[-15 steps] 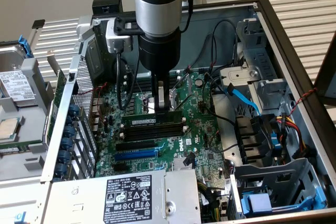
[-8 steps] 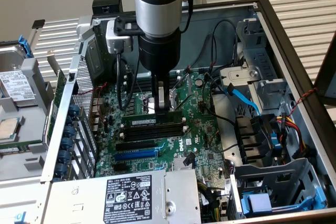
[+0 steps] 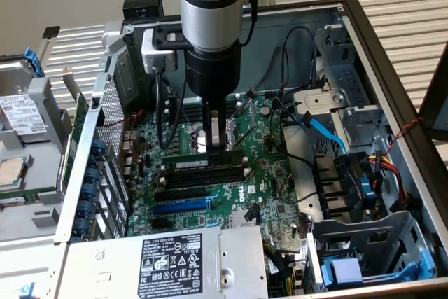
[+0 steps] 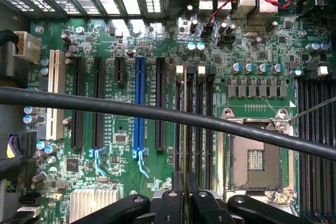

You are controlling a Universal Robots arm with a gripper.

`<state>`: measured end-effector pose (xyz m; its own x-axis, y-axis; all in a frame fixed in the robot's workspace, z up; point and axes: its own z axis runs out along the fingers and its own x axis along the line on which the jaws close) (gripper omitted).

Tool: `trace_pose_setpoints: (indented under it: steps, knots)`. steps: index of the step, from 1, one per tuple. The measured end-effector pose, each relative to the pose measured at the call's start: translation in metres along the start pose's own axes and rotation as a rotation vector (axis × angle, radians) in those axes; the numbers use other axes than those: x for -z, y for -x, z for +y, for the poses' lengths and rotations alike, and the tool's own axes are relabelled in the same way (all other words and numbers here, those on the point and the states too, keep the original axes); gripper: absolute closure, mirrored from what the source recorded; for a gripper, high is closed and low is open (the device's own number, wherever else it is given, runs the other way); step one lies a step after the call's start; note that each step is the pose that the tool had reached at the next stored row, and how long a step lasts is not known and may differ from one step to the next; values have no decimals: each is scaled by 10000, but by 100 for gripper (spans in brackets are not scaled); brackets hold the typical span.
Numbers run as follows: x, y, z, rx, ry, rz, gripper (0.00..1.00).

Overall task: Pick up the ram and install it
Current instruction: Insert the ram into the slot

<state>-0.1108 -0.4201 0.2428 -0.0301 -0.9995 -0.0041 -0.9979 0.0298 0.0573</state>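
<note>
Jaws nearly shut, pinching top edge of ram (image 3: 190, 164), likely to hold stick upright and lined up with black slots (image 3: 203, 178). Ram: long thin green board, dark chips, pale label strip, standing at slot row on motherboard (image 3: 269, 173), beyond blue slot (image 3: 180, 206).

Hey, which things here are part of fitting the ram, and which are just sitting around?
Part of the job:
the ram, standing at the black memory slots
end effector, shut on the ram

Just lying about:
blue expansion slot
power supply
hard drive, at the exterior view's left
blue cable
</note>
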Motion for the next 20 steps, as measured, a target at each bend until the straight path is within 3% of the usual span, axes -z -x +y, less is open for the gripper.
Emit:
trace_pose_setpoints:
  steps: [20]
  knots:
    - [-50, 0, -2, 1, -33, 32, 87]
